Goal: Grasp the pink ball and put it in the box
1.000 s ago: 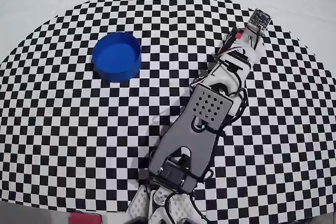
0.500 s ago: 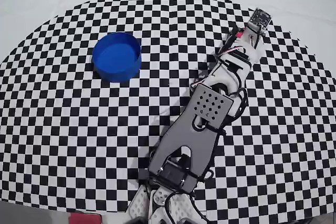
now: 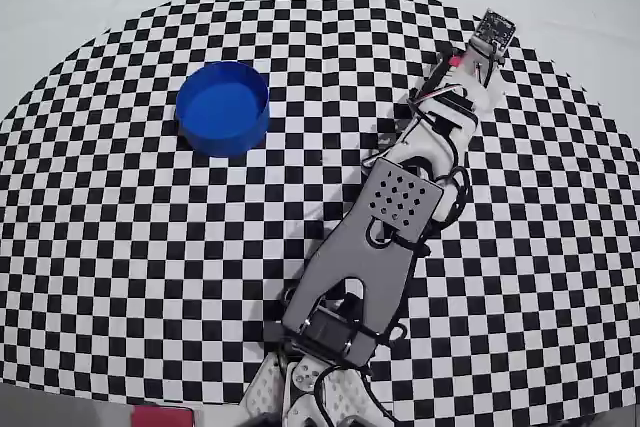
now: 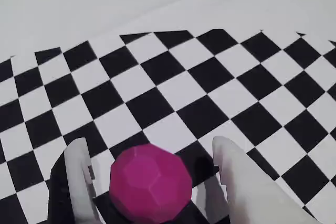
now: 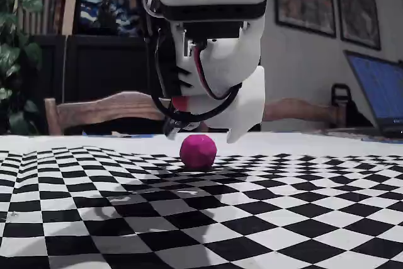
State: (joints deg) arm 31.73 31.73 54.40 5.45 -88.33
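Grey-white arm (image 3: 370, 247) (black cables)

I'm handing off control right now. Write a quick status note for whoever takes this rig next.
Claw: open, hovering low with one finger on each side of the faceted pink ball, not closed on it.
Pink ball: on the black-and-white checkered cloth, far side from the base in the overhead view.
Round blue box: empty, well left of the arm in the overhead view.
Done: approach.
Left: lower, close, lift, carry to the box, release.
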